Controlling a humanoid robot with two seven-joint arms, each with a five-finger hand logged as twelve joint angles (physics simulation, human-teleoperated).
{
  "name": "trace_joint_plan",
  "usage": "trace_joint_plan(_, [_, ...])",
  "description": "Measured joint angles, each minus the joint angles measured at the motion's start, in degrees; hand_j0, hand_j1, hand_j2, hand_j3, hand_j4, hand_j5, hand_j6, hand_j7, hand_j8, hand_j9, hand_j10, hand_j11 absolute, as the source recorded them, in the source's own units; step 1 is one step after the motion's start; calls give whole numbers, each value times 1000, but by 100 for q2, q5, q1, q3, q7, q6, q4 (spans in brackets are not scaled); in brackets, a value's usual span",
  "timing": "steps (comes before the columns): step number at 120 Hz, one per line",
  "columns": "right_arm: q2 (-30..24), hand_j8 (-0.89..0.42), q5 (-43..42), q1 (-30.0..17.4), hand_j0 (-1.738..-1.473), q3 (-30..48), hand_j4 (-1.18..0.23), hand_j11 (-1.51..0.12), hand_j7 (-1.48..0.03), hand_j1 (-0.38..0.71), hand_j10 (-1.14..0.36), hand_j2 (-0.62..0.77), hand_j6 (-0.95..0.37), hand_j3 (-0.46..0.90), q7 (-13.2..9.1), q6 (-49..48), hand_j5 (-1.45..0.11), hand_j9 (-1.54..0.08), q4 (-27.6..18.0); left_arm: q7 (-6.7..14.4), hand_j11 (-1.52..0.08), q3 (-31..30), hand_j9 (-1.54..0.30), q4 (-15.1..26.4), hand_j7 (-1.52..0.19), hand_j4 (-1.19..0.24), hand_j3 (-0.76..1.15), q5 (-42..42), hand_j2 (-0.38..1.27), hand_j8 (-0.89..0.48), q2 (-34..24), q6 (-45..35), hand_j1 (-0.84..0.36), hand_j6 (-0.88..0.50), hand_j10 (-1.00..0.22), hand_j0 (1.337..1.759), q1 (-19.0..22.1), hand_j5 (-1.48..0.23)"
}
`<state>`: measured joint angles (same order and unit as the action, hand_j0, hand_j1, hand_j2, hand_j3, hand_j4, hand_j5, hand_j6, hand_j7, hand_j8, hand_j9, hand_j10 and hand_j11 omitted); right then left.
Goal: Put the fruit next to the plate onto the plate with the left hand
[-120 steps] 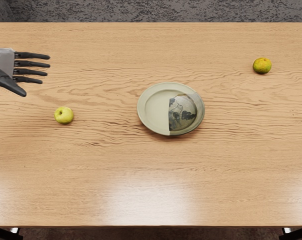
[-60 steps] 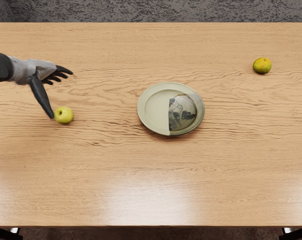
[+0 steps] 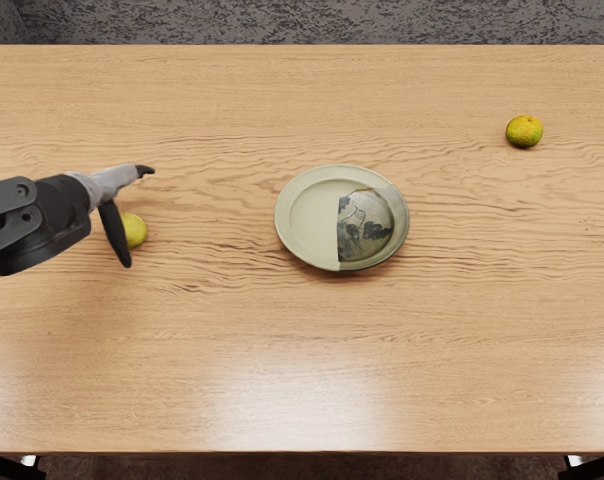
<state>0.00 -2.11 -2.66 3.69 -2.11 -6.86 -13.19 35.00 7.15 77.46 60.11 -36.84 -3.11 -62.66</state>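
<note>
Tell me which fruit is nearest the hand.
The yellow-green apple on the left, partly hidden behind the left hand. The orange lies far off to the right, beyond the plate.

Apple (image 3: pixel 136 230) apparently half-hidden by left hand (image 3: pixel 108 189).

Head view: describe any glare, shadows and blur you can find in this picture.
In the head view, soft pale glare spreads over the table near its front edge; the plate casts only a thin shadow along its lower rim; the left hand hides part of the green fruit; nothing looks blurred.
</note>
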Motion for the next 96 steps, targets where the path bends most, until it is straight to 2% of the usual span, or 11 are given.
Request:
trace_joint_plan(23, [0,-15,0,-1,-1658,0,-15,-20,-20,-331,-15,-3,-15,0,0,0,-20,-20,0,0,-146,-168,-147,-22,-147,-117,0,20,25,-118,1,-539,216,-119,-117,1658,32,-147])
trace_joint_plan(96, [0,-15,0,-1,-1658,0,-15,-20,-20,-331,-15,-3,-15,0,0,0,-20,-20,0,0,-409,-230,-410,-56,-410,-319,0,30,67,-320,142,-1001,-26,-320,-319,1658,238,-410])
